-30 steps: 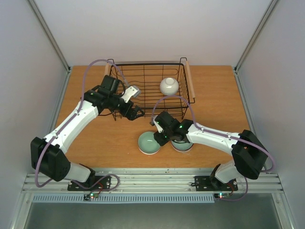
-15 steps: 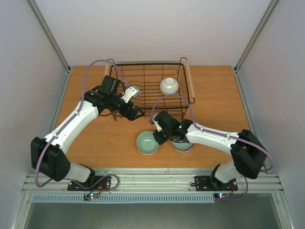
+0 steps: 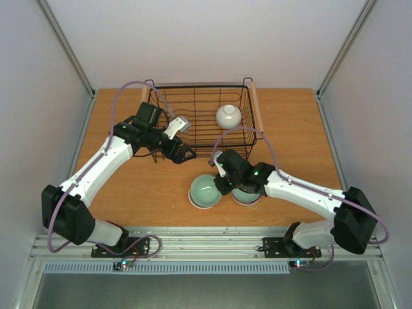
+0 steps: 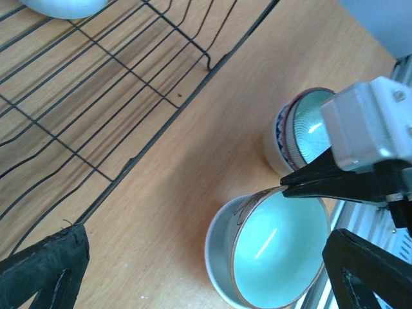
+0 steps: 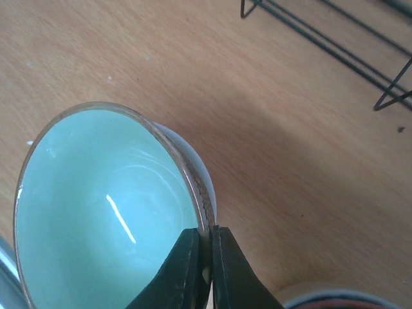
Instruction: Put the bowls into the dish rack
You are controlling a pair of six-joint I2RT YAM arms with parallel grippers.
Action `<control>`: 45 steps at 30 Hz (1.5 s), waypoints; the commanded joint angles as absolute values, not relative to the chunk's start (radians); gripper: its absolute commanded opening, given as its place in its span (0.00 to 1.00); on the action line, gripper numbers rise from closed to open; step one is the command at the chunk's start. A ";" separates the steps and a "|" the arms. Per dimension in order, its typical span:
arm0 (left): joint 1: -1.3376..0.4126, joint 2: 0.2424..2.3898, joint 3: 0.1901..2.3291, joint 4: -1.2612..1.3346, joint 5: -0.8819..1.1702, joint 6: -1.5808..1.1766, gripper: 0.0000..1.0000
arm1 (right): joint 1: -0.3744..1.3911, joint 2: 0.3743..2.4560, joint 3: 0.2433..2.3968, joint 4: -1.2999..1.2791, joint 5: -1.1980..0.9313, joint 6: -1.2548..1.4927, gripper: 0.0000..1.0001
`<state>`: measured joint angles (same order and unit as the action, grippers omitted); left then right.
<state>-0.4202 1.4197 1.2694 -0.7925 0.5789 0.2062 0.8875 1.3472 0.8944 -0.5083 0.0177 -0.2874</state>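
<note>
My right gripper (image 3: 221,185) is shut on the rim of a pale mint green bowl (image 3: 205,192), pinching it between both fingers (image 5: 193,264). The bowl (image 5: 96,212) is tilted over the wooden table in front of the dish rack (image 3: 252,106). A white bowl (image 3: 228,116) sits inside the rack. A blue-and-white patterned bowl (image 4: 290,125) with a mint one nested in it stands beside the held bowl, partly under my right arm (image 3: 248,196). My left gripper (image 3: 185,153) is open and empty at the rack's near left corner, above the held bowl (image 4: 277,257).
The rack's wire floor and near edge (image 4: 148,141) fill the upper left of the left wrist view. Its wire feet (image 5: 386,96) show at the top right of the right wrist view. Metal rails (image 3: 206,241) run along the table's near edge.
My right arm has swung to the right and the mint bowl in its grip has shifted slightly right and tilted. My left arm has not moved.
</note>
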 commanded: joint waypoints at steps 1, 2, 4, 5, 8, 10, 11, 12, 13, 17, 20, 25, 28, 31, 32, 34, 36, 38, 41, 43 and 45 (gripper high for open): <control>-0.419 1.407 1.258 -0.778 0.700 0.218 0.99 | 0.893 1.225 0.904 -0.499 0.011 -0.312 0.01; -0.419 1.407 1.258 -0.780 0.720 0.222 0.99 | 0.892 1.202 0.900 -0.491 -0.019 -0.314 0.01; -0.419 1.405 1.259 -0.787 0.745 0.232 0.99 | 0.884 1.156 0.890 -0.474 -0.045 -0.316 0.01; -0.419 1.403 1.260 -0.790 0.765 0.237 0.99 | 0.877 1.136 0.883 -0.466 -0.056 -0.316 0.01; -0.417 1.396 1.266 -0.811 0.819 0.253 0.99 | 0.849 1.083 0.853 -0.419 -0.092 -0.318 0.01; -0.415 1.391 1.273 -0.827 0.861 0.264 0.99 | 0.819 1.054 0.833 -0.383 -0.129 -0.314 0.01; -0.411 1.385 1.277 -0.835 0.888 0.265 0.99 | 0.801 1.043 0.820 -0.364 -0.150 -0.311 0.01; -0.406 1.384 1.284 -0.842 0.915 0.268 0.99 | 0.782 1.029 0.811 -0.342 -0.173 -0.307 0.01; -0.398 1.383 1.287 -0.850 0.950 0.268 0.99 | 0.760 1.020 0.798 -0.319 -0.203 -0.301 0.01; -0.376 1.376 1.293 -0.874 1.071 0.269 0.99 | 0.666 0.986 0.740 -0.182 -0.349 -0.264 0.01; -0.373 1.374 1.291 -0.886 1.134 0.273 0.99 | 0.595 0.970 0.696 -0.065 -0.468 -0.208 0.01; -0.373 1.386 1.271 -0.854 1.193 0.243 0.99 | 0.487 0.952 0.604 0.185 -0.626 -0.075 0.01; -0.373 1.392 1.250 -0.801 1.195 0.184 0.99 | 0.477 0.955 0.594 0.249 -0.637 -0.055 0.01; -0.373 1.399 1.233 -0.764 1.166 0.140 0.99 | 0.476 0.967 0.594 0.295 -0.649 -0.038 0.01; -0.373 1.401 1.225 -0.755 1.157 0.131 0.99 | 0.476 0.971 0.593 0.312 -0.653 -0.032 0.01; -0.373 1.404 1.207 -0.727 1.142 0.102 0.99 | 0.473 0.979 0.591 0.347 -0.664 -0.019 0.01; -0.373 1.407 1.198 -0.715 1.117 0.087 0.99 | 0.468 0.985 0.587 0.380 -0.677 -0.004 0.01; -0.373 1.410 1.194 -0.711 1.105 0.081 0.99 | 0.466 0.992 0.588 0.404 -0.682 -0.002 0.01; -0.374 1.409 1.186 -0.697 1.131 0.067 0.99 | 0.463 1.002 0.587 0.419 -0.683 -0.002 0.01; -0.376 1.409 1.178 -0.685 1.156 0.058 0.99 | 0.462 1.007 0.587 0.429 -0.686 -0.002 0.01; -0.379 1.409 1.169 -0.671 1.180 0.047 0.99 | 0.462 1.013 0.587 0.437 -0.686 -0.002 0.01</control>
<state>-0.3763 1.4036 1.1919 -0.7353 1.1332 0.0830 0.4690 1.0145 0.5785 0.2943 -0.6464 -0.0341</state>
